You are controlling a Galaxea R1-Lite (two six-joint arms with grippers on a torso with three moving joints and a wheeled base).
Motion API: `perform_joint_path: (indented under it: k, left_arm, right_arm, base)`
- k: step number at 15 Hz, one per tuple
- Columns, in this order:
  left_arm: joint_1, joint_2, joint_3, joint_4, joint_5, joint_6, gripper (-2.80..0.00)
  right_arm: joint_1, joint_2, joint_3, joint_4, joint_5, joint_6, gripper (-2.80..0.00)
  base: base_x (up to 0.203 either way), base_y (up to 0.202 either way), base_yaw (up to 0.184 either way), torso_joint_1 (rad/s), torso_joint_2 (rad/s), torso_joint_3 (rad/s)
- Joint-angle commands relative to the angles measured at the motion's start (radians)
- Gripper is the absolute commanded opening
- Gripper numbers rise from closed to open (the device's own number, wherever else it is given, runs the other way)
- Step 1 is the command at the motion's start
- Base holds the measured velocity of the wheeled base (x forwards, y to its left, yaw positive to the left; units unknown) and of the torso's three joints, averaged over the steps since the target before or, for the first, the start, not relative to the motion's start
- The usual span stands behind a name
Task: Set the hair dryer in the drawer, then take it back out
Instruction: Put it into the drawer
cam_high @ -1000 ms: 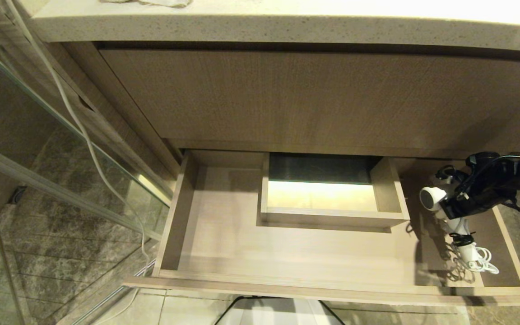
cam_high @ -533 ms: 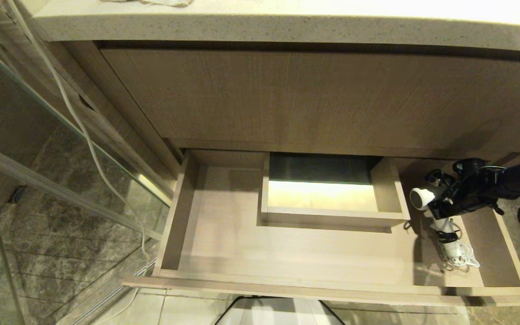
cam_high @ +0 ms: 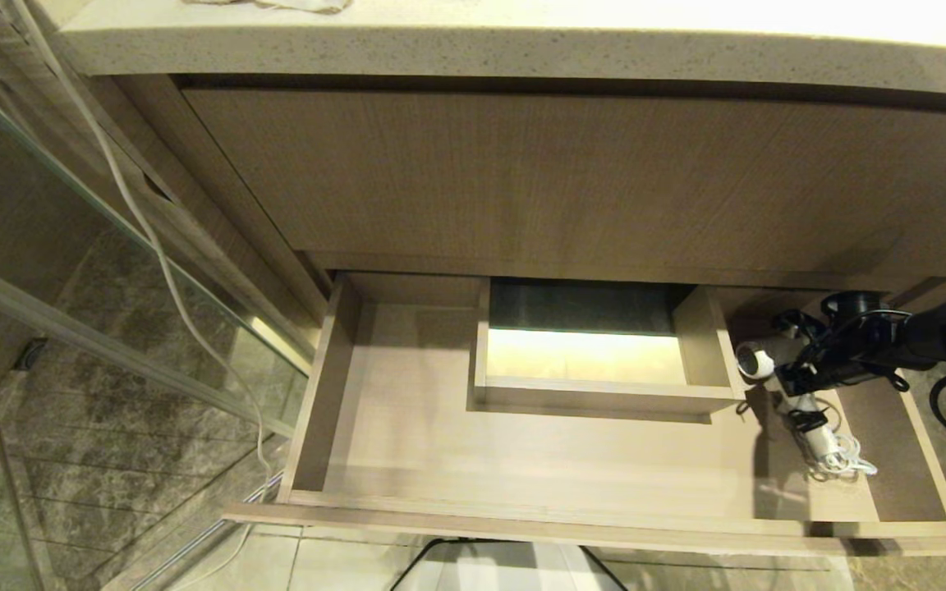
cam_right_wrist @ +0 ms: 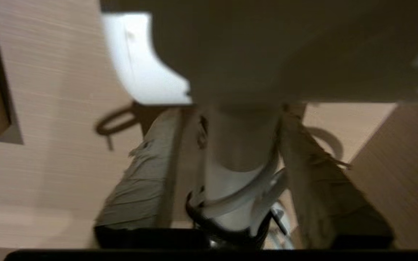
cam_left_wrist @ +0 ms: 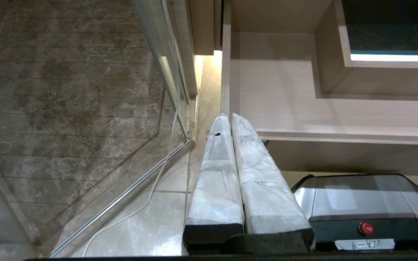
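1. The left gripper [cam_left_wrist: 230, 119] hangs low beside the drawer's left front corner, its jaws pressed together on nothing.
2. The drawer [cam_high: 522, 460] stands pulled out, with a boxed cutout [cam_high: 596, 353] at mid-back.
3. The hair dryer [cam_high: 777, 369] lies in the drawer's right end, its coiled cord [cam_high: 838, 455] toward the front.
4. The right gripper [cam_high: 805, 373] straddles the dryer's handle; its jaws look parted, seemingly without squeezing it, though the wrist view is blurred.

White sticker [cam_left_wrist: 364, 244] on robot base [cam_left_wrist: 361, 203]: upside-down writing, not clearly legible.
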Motion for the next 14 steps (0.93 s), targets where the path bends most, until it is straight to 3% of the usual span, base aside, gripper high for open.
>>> perform_joint_path:
  k: [1, 7, 11, 12, 13, 14]
  left_arm:
    - [0.000, 0.000, 0.000, 0.000, 0.000, 0.000, -2.80]
    - [0.000, 0.000, 0.002, 0.000, 0.000, 0.000, -2.80]
    - [0.000, 0.000, 0.002, 0.000, 0.000, 0.000, -2.80]
    - [0.000, 0.000, 0.002, 0.000, 0.000, 0.000, -2.80]
    - [0.000, 0.000, 0.002, 0.000, 0.000, 0.000, -2.80]
    - [0.000, 0.000, 0.002, 0.000, 0.000, 0.000, -2.80]
  right_arm:
    - [0.000, -0.008, -0.001, 0.011, 0.000, -0.003, 0.00]
    - [0.000, -0.147, 0.049, 0.033, -0.002, 0.024, 0.00]
    - [-0.001, -0.473, 0.285, 0.087, 0.000, 0.024, 0.00]
    - [-0.002, -0.564, 0.362, 0.092, 0.000, 0.024, -0.28]
    - [-0.004, -0.658, 0.433, 0.100, -0.001, 0.023, -2.80]
    - [-0.006, -0.731, 0.495, 0.108, -0.002, 0.023, -2.80]
  base:
    - [0.000, 0.000, 0.000, 0.000, 0.00, 0.000]
    - [0.000, 0.000, 0.000, 0.000, 0.00, 0.000]
    - [0.000, 0.000, 0.000, 0.000, 0.00, 0.000]
    - [0.000, 0.000, 0.000, 0.000, 0.00, 0.000]
    - [0.000, 0.000, 0.000, 0.000, 0.00, 0.000]
    - [0.000, 0.000, 0.000, 0.000, 0.00, 0.000]
